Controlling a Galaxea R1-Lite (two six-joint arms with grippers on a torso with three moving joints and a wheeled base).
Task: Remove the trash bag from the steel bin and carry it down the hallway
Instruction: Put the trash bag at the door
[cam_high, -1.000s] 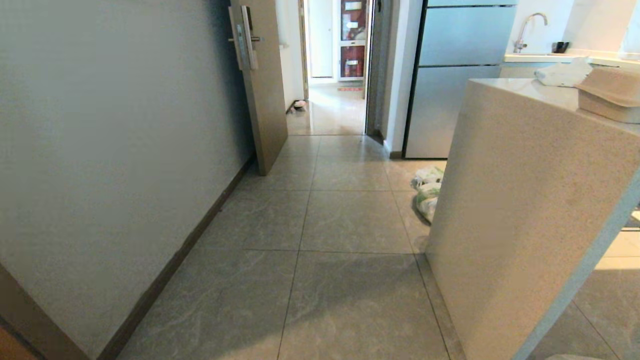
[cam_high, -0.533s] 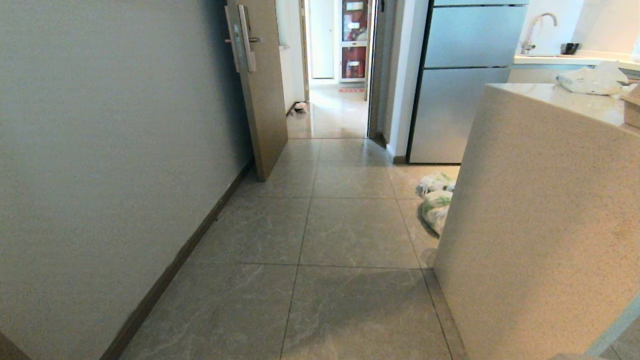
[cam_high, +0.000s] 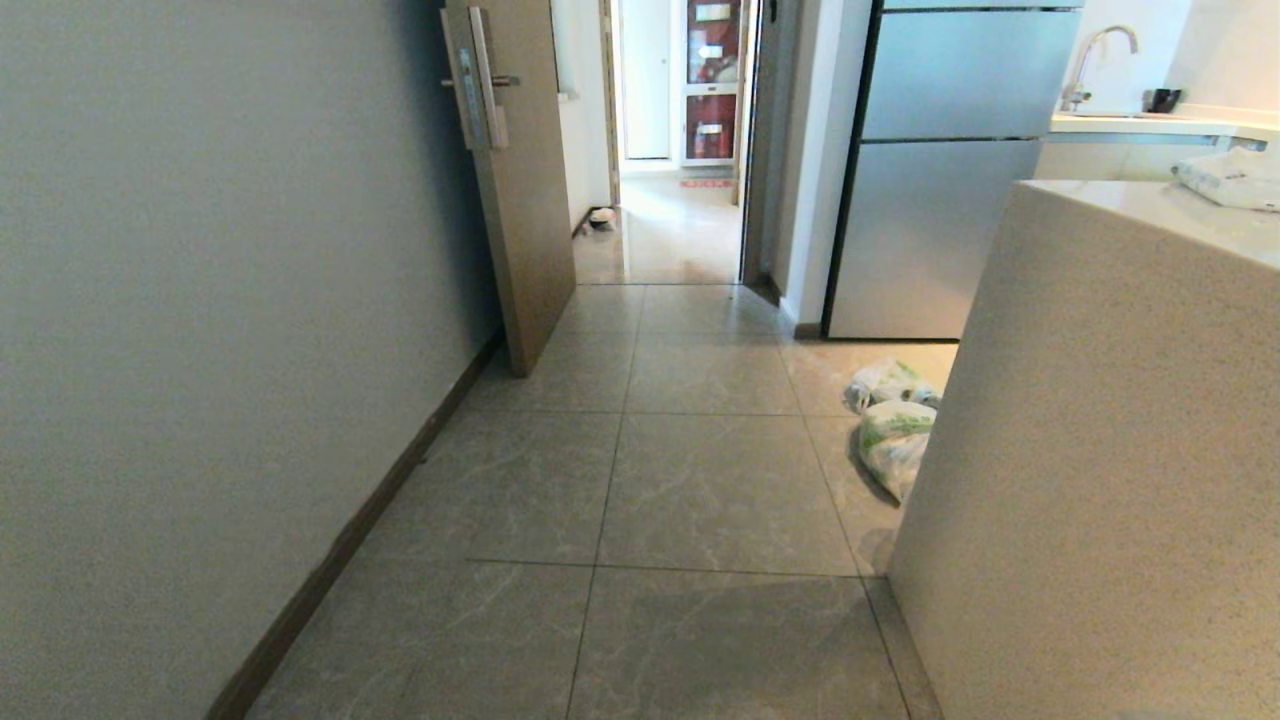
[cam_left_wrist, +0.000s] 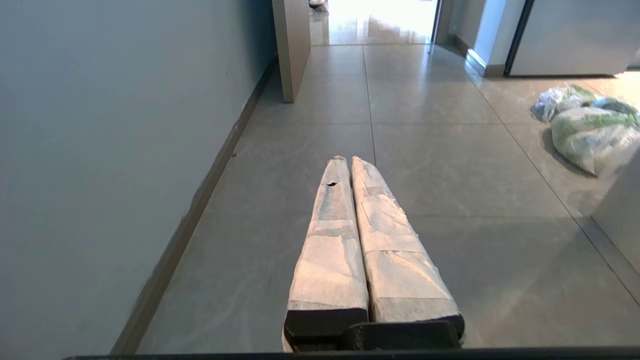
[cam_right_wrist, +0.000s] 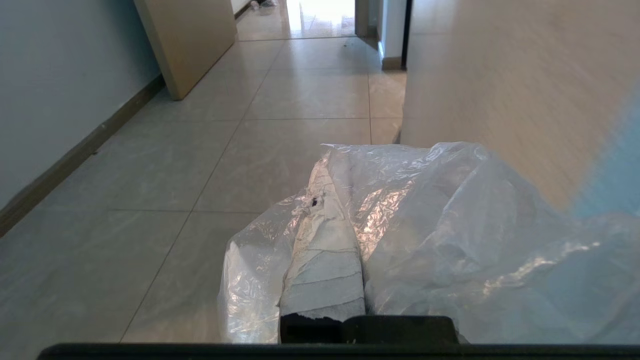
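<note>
Two grippers show only in their own wrist views, none in the head view. Landmark = the open wooden door (cam_high: 515, 190), standing ajar at the far end of the grey wall (cam_high: 200, 300). Left of the door: that wall w/ a dark baseboard (cam_high: 350, 540) running along its foot up to the door's bottom edge. The left gripper (cam_left_wrist: 348, 161) hangs above the grey floor tiles (cam_high: 700, 490) on the near side of the door, its taped fingers (cam_left_wrist: 330, 240) pressed flat together, nothing btwn them. Just right of the door and beyond it: the hallway (cam_high: 668, 235), glossy beige floor catching bright light, w/ a small object on the floor by its left wall, too small to tell what. Right of the doorway: a steel fridge (cam_high: 950, 170). Nearer than the fridge and well right of the door, two white bags with green print (cam_high: 893, 430) lie on the tiles, just beyond the foot of a speckled counter (cam_high: 1090, 450); another white bag (cam_high: 1235, 178) lies on the countertop, a sink tap (cam_high: 1095, 60) behind it. The right gripper (cam_right_wrist: 335, 170) is on the near side of the door, counter wall close by on its far-from-door side; fingers clamped tight on the trash bag (cam_right_wrist: 450, 235), whose clear wrinkled film drapes over one finger and spills past it, off the floor. Steel bin: not in any view.
</note>
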